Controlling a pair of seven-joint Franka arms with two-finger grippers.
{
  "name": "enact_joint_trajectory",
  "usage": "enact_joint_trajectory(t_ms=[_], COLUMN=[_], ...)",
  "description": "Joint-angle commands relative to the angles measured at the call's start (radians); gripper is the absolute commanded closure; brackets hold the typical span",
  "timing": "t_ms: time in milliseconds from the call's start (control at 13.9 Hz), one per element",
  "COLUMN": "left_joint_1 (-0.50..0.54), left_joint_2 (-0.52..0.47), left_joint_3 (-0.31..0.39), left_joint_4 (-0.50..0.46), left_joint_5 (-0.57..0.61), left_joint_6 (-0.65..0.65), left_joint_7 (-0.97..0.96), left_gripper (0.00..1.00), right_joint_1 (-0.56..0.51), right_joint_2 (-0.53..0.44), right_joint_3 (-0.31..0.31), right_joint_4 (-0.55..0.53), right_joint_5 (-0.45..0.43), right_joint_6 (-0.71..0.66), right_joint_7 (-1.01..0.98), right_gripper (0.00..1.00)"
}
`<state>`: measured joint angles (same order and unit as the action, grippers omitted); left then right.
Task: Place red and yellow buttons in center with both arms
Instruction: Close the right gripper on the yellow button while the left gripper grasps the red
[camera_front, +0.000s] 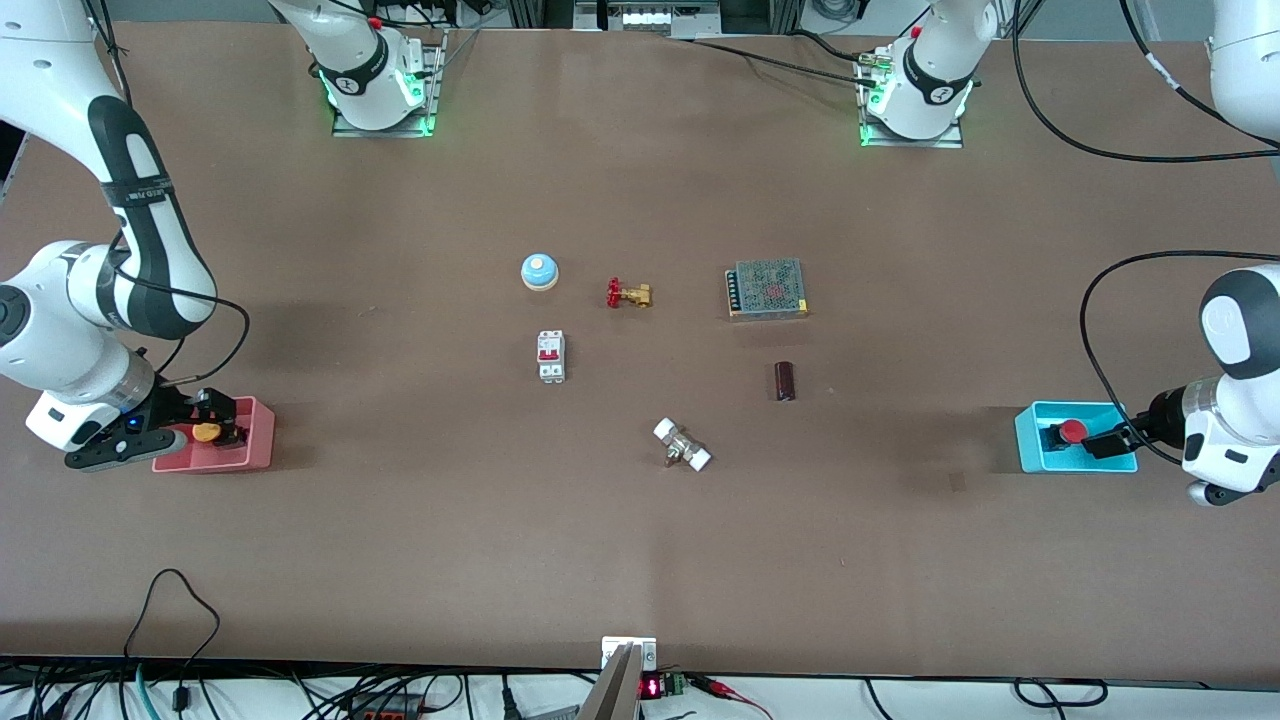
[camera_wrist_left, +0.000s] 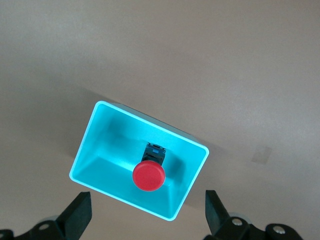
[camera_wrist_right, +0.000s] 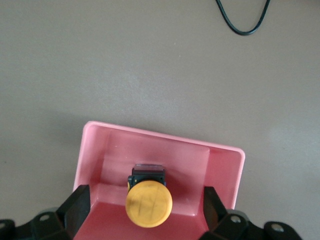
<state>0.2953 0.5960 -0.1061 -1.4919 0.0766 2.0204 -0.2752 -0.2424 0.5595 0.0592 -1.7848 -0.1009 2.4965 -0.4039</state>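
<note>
The yellow button (camera_front: 207, 432) sits in the pink tray (camera_front: 258, 450) at the right arm's end of the table. My right gripper (camera_front: 218, 418) is open over that tray. In the right wrist view its fingers (camera_wrist_right: 77, 207) stand wide on either side of the yellow cap (camera_wrist_right: 148, 203), apart from it. The red button (camera_front: 1072, 432) sits in the cyan tray (camera_front: 1035, 455) at the left arm's end. My left gripper (camera_front: 1108, 441) is open at the tray's edge. In the left wrist view the red cap (camera_wrist_left: 148, 176) lies just ahead of the fingers (camera_wrist_left: 80, 215). The brown table center (camera_front: 660, 370) holds several objects.
Around the center lie a blue-and-white bell (camera_front: 539, 271), a brass valve with a red handle (camera_front: 628, 294), a circuit breaker (camera_front: 551, 356), a meshed power supply (camera_front: 767, 288), a dark cylinder (camera_front: 785, 381) and a white-ended fitting (camera_front: 682, 445).
</note>
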Motion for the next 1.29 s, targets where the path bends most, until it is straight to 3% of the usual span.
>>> enact_joint_trajectory(t_ms=[0,719,1079,1223], left_joint_1=[-0.002,0.001,0.007,0.008], left_joint_2=[0.016,0.084,0.100,0.100], left_joint_3=[-0.003,-0.001,0.011,0.013], left_joint_4=[0.025,-0.017,-0.054,-0.060], left_joint_5=[0.014,0.014,0.015,0.015], left_joint_6=[-0.009,0.063,0.141,0.141], left_joint_7=[-0.033,-0.055,-0.053,-0.052], left_gripper=[0.00,0.03,0.03,0.06], right_joint_1=[-0.014,-0.017,-0.017,-0.017], right_joint_2=[0.022,0.042,0.043,0.042], right_joint_3=[0.008,0.010,0.010,0.008], right_joint_4=[0.007,0.007,0.008,0.008], right_joint_5=[0.009,0.009,0.009,0.009], right_joint_6=[0.015,0.018,0.016,0.016], right_joint_7=[-0.024,-0.026,-0.049,-0.049], right_gripper=[0.00,0.01,0.31,0.37])
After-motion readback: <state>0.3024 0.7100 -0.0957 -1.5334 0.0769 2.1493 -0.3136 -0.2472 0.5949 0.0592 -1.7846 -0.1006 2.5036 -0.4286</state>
